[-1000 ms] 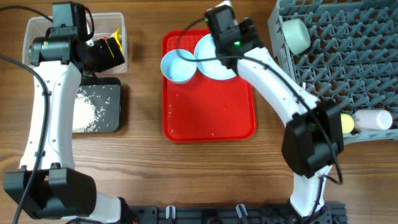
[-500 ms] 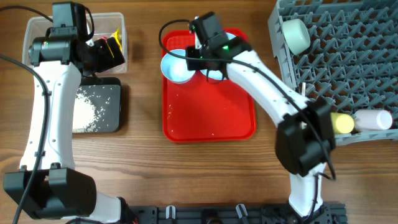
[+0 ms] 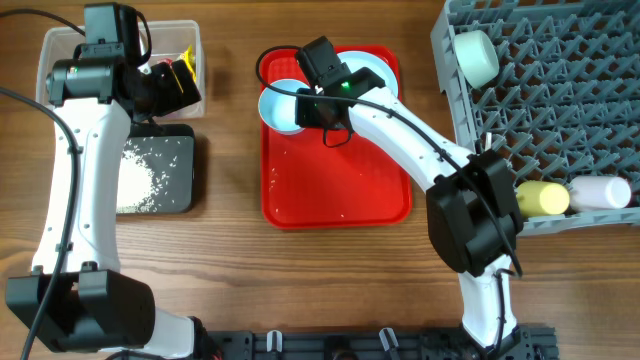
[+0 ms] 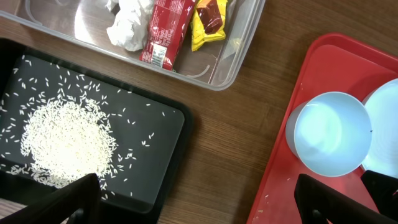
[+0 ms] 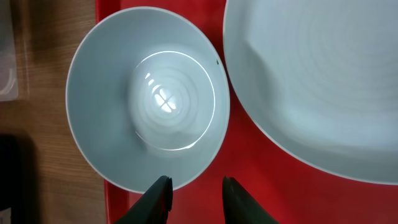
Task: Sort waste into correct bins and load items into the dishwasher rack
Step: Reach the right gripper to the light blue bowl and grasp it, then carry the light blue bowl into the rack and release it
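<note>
Here the right gripper [image 5: 194,194] hangs low over the red tray [image 5: 292,199], jaws only a little apart, nothing between them. The rim of a light blue bowl [image 5: 148,99] lies just ahead of its fingertips [image 5: 158,196], with the light blue plate [image 5: 323,81] beside that bowl. The left gripper [image 4: 196,202] stands wide open and empty above the desk [image 4: 230,124]. Rice grains [image 4: 62,146] lie in the black tray [image 4: 158,168] under one finger, and ahead the clear tub [image 4: 236,43] holds tissue [image 4: 127,25], red wrapper [image 4: 166,31] and yellow wrapper [image 4: 208,22].

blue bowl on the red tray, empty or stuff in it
Empty. The bowl sits upright on the red tray, its inside bare and glossy, no grains or wrappers.
</note>
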You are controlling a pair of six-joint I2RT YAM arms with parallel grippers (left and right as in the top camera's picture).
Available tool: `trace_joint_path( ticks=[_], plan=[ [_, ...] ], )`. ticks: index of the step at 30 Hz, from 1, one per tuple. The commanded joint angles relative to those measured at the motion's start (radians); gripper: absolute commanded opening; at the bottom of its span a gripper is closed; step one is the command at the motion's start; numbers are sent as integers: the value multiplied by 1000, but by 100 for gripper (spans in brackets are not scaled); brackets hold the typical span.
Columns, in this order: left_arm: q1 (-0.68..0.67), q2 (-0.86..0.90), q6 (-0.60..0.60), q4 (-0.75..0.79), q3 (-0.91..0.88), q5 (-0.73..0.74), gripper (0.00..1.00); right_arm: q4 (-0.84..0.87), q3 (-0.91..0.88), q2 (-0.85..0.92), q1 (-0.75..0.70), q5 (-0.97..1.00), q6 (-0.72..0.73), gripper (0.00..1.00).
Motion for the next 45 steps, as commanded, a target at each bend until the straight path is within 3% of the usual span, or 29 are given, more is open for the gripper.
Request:
trace_joint_path(
  ticks=[1,8,11,20,25,29,35,39,45],
  plan=[
    [4,10,-9,3,-3,5,100,19,-5,73,2,24,39,31],
    [5,10,-9,3,-3,5,100,74,-5,118,2,-9,49,29],
    [4,10,-9,3,-3,5,100,67,-5,121,0,10,46,4],
    [4,10,-9,3,-3,5,100,10,6,-23,-39,114,-110,4],
    [4,10,-9,3,-3,5,100,-120,6,-204,-90,392,-209,4],
    [4,10,-9,3,-3,5,100,-242,6,-348,-142,722,-292,4],
    [5,10,-9,3,-3,5,100,-380,4,-393,-215,1026,-353,4],
    [5,10,-9,3,-3,5,100,-453,-7,-380,-280,1087,-360,4],
    [5,10,-9,3,-3,5,100,-391,-40,-380,-402,1054,-500,4]
  ],
)
